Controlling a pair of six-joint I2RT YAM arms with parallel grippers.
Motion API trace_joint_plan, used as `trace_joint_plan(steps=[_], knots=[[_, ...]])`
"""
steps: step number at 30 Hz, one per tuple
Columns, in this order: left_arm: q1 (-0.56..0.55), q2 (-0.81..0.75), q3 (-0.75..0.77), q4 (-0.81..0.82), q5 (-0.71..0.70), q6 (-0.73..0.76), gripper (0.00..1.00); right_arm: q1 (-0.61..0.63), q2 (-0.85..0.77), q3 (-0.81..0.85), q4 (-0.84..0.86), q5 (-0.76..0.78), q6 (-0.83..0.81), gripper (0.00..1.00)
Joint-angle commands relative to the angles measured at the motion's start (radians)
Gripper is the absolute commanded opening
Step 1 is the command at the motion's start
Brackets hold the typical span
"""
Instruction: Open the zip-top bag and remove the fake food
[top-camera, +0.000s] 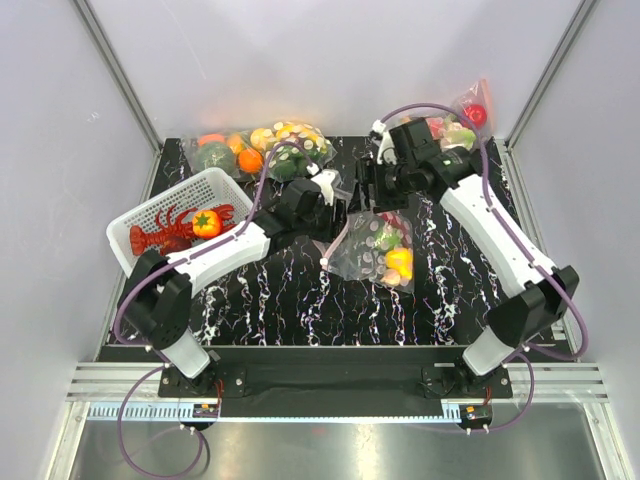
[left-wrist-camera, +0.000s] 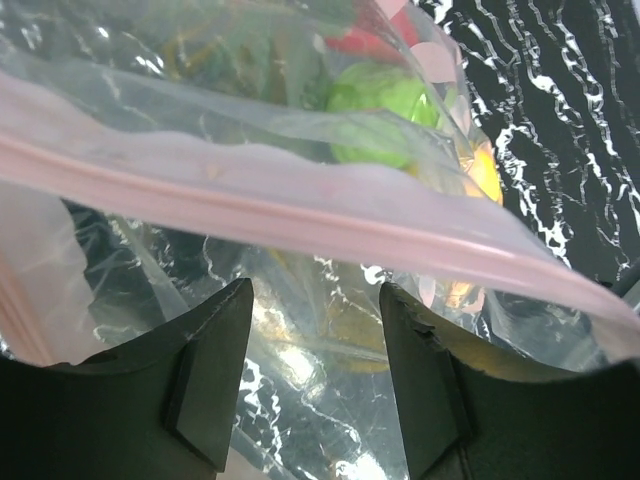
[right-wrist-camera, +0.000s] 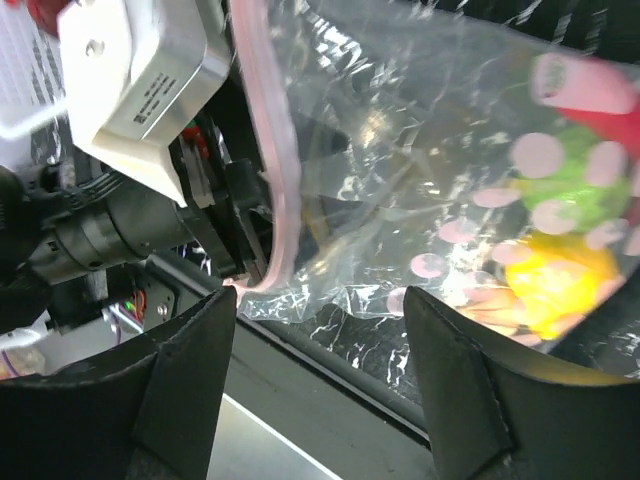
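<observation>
Left jaws: the left gripper (left-wrist-camera: 315, 300) has its matte black wedge fingers parted, with clear film across the gap.
Right jaws: the right gripper (right-wrist-camera: 320, 310) is spread wide, gripping nothing.
Basket: a white perforated plastic basket (top-camera: 140, 212) at far left holds a glossy red lobster (top-camera: 160, 238) and a tomato (top-camera: 206, 222).
Back bag: a bulging bag (top-camera: 265, 145), dotted, sits at the rear.
Zip-top bag: the zip-top bag (top-camera: 372, 250) is crinkled clear film with white dots, at mid-table between the grippers, its pink zip strip (left-wrist-camera: 300, 215) toward the left one.
Fake food: inside it, a round green fruit (left-wrist-camera: 385, 105) and a smooth yellow fruit (right-wrist-camera: 560, 285).
Apple bag: a dotted apple bag (top-camera: 472, 112) sits at the rear right.
Surface: the table (top-camera: 290, 300) is black, marbled with white veins.
Room: pale grey walls (top-camera: 330, 60), with metal corner posts.
</observation>
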Motion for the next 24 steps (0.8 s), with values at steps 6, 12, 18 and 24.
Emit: trace_joint_plan(steps=[6,12,18,24], knots=[[0.01,0.029,-0.045,0.157,0.118,0.024,0.61,-0.248,-0.112,-0.157,0.084,0.013,0.029,0.75],[0.01,0.066,-0.07,0.225,0.211,0.028,0.64,-0.307,-0.057,-0.331,0.187,0.03,0.046,0.73],[0.01,0.092,-0.097,0.298,0.264,0.021,0.65,-0.33,0.006,-0.422,0.234,0.099,0.062,0.71],[0.01,0.117,-0.102,0.301,0.267,0.018,0.65,-0.385,0.018,-0.477,0.277,0.131,0.075,0.65]])
